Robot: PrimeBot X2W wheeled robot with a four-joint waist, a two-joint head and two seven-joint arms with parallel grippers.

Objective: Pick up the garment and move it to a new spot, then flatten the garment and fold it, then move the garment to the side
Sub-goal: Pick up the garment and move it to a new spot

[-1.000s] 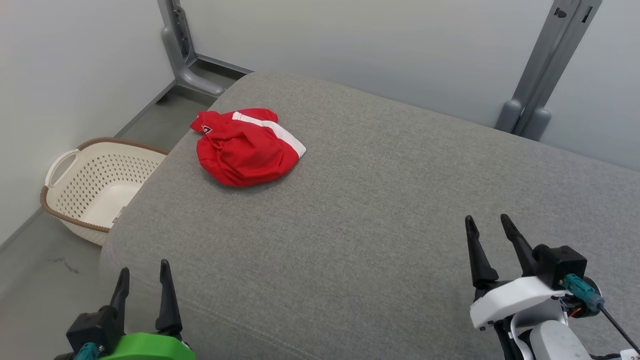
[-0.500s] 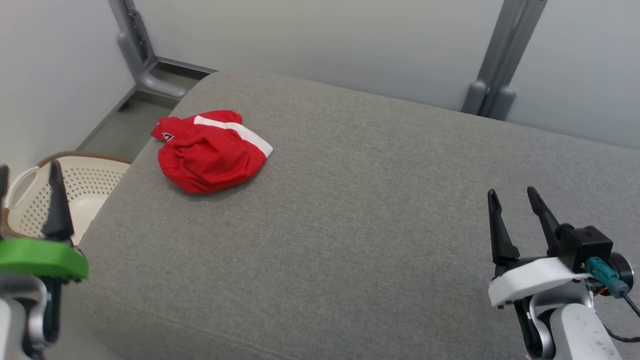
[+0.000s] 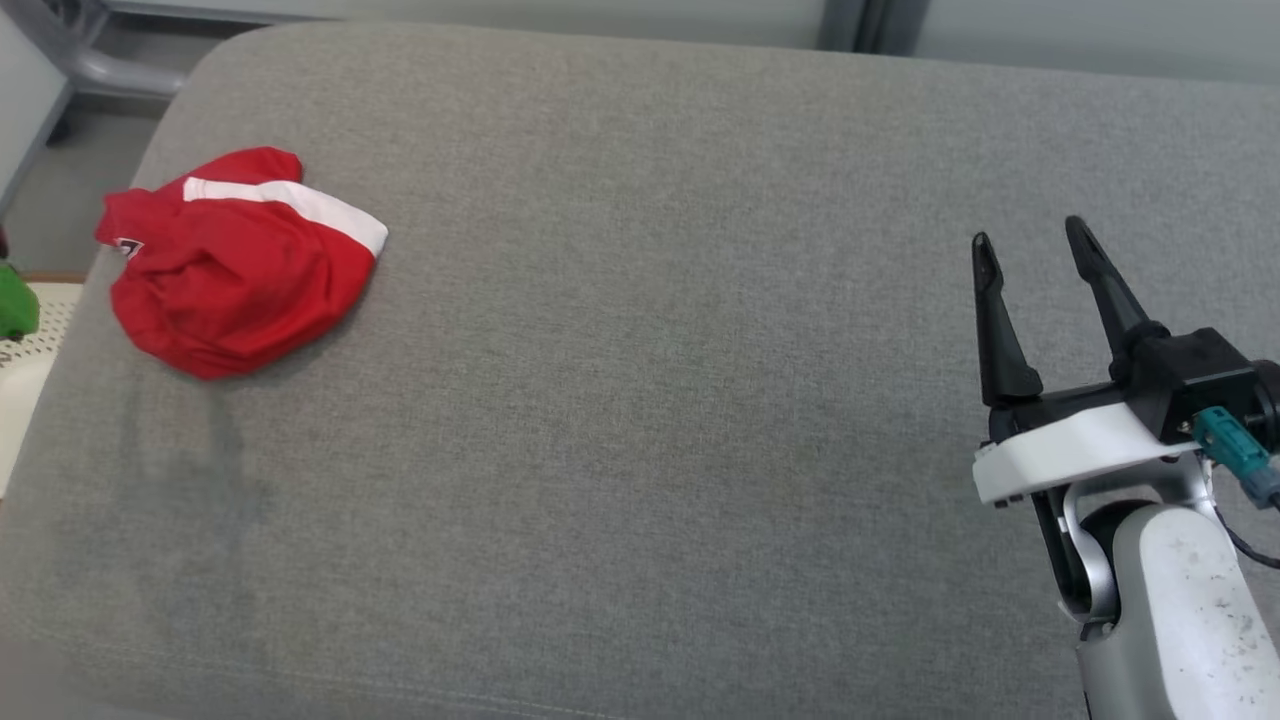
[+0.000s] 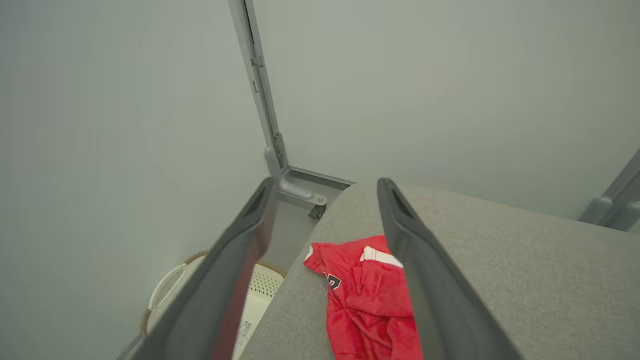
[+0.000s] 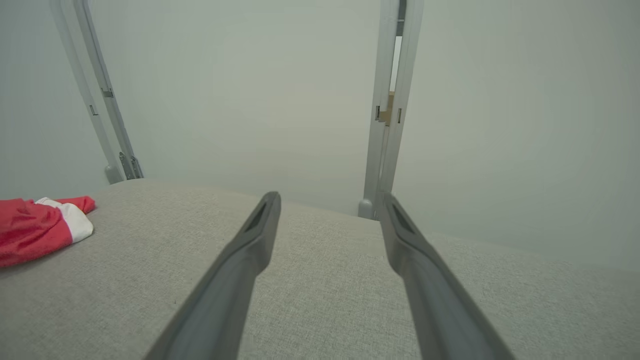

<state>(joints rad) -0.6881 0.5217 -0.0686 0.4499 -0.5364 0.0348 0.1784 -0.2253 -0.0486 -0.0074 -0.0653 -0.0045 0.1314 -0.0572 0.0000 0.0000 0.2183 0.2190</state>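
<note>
1. Head view: the red garment [image 3: 235, 265] lies crumpled near the far left corner of the grey cushion [image 3: 650, 400], well apart from the right gripper [image 3: 1028, 232].
2. Both grippers are empty, with fingers spread. The left gripper [image 4: 325, 182] hangs to the left of the garment.
3. Picking up looks like the step in hand. Lower the left gripper onto a raised fold and pinch several layers, keeping clear of the basket [image 4: 260, 282] beside the cushion.
4. The garment is thin, soft cloth with a white band, bunched into a rounded heap. The cushion's weave is coarse and probably grippy.
</note>
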